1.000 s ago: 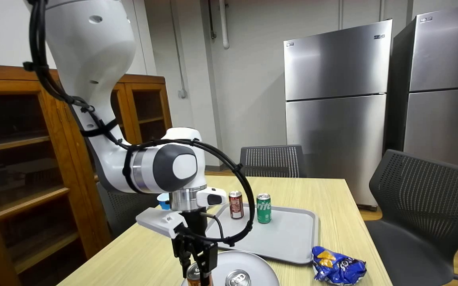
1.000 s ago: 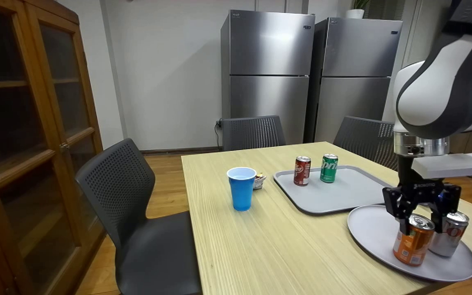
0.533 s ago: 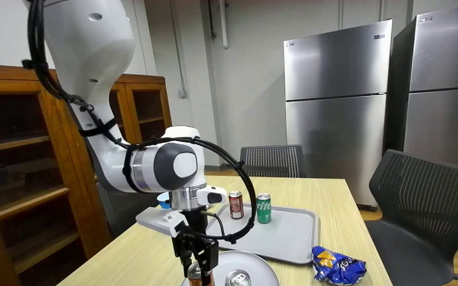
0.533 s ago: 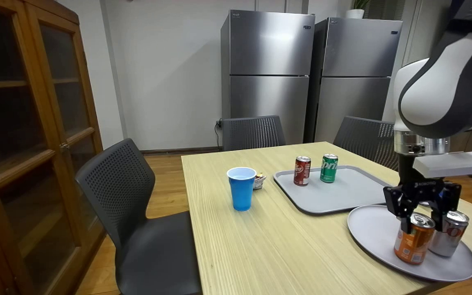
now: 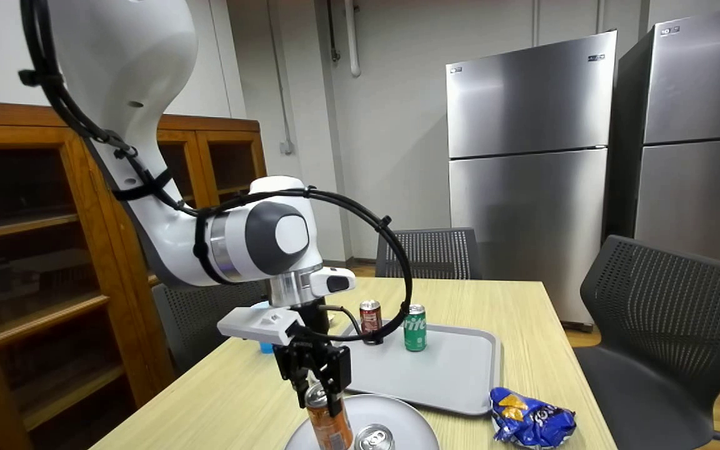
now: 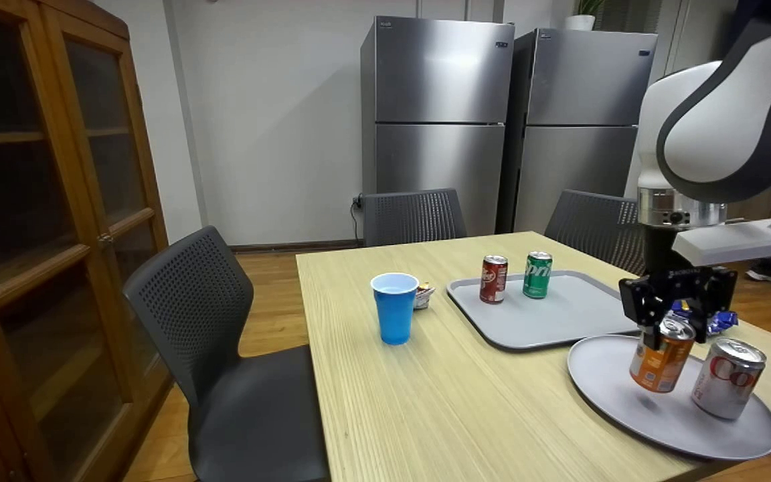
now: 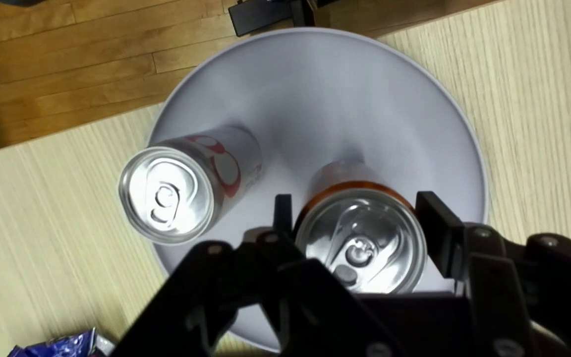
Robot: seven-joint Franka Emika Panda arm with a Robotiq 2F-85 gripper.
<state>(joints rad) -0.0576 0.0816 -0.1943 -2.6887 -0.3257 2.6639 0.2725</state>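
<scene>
- Orange can (image 6: pixel 661 365): it is hanging just above the round plate (image 7: pixel 345 99); in an exterior view a gap and a shadow are showing beneath its base.
- Gripper (image 7: pixel 357 218): it is clamping the orange can near its top rim, a finger pressing on each side.
- Silver can (image 6: pixel 729 380): it is standing on the plate near the orange can, limiting room on that side; one finger is occupying the gap between them.
- Plate: its rim is reaching past the edge of the table (image 6: pixel 392 415).
- Tray (image 6: pixel 553 321): it is lying just beside the plate; whether the rims are touching cannot be told. A red can (image 6: pixel 493 281) and a green can (image 6: pixel 537 276) are standing on it, apart.
- Chip bag (image 5: pixel 532 417): it is lying just beside a tray corner.
- Blue cup (image 6: pixel 395 314): it is standing upright on the table, well apart from the gripper.
- Cable (image 5: pixel 385 228): it is looping off the arm (image 5: pixel 272 237), crossing before the red can.
- Chairs (image 6: pixel 185 314): they are standing around the table.
</scene>
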